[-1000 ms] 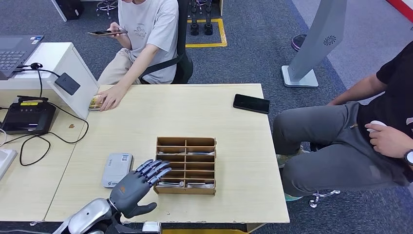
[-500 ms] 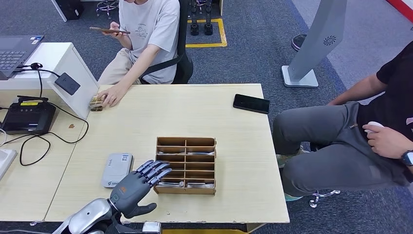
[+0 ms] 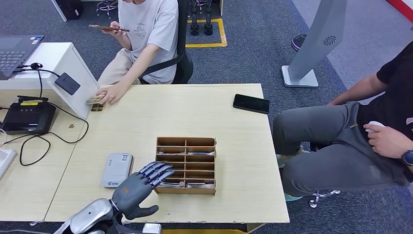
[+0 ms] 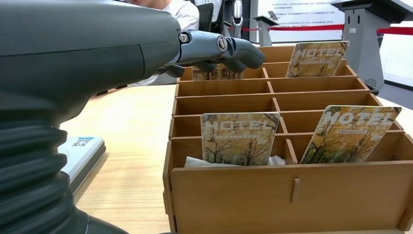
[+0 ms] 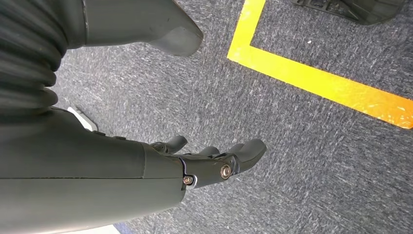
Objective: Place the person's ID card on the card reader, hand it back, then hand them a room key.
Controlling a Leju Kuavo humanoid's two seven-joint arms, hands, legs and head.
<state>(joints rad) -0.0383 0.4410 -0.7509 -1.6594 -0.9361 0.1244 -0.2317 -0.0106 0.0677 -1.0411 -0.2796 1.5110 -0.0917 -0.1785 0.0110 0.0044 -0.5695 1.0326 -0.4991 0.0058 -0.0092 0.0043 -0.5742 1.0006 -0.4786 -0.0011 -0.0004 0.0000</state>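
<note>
My left hand (image 3: 138,187) hovers over the near edge of the bench (image 3: 234,126), fingers (image 3: 157,170) spread apart and holding nothing, tips reaching over the near left corner of the wooden card rack (image 3: 186,165). From the left wrist, the fingers sit above the rack's compartments, not touching any card that I can see.

The rack stands near the bench's front edge, roughly mid-width. Hotel key cards (image 4: 239,138) lean upright in its slots: two in the nearest row, at least two more in rows farther back.

The card reader (image 3: 117,169), a small grey-white unit, lies flat just left of the rack, close beside my hand.

Far left corner of the bench: a seated person's hand (image 3: 111,92) holds a card (image 3: 94,101) at the edge, against the white counter wall. I cannot tell whether it lifts clear of the surface. Their other hand holds a phone.

A black phone (image 3: 251,103) lies near the bench's far right corner. A second person sits off the right edge.

My right hand (image 5: 214,158) hangs over grey carpet beside a yellow floor line (image 5: 311,78), fingers loosely apart, nothing in them.
</note>
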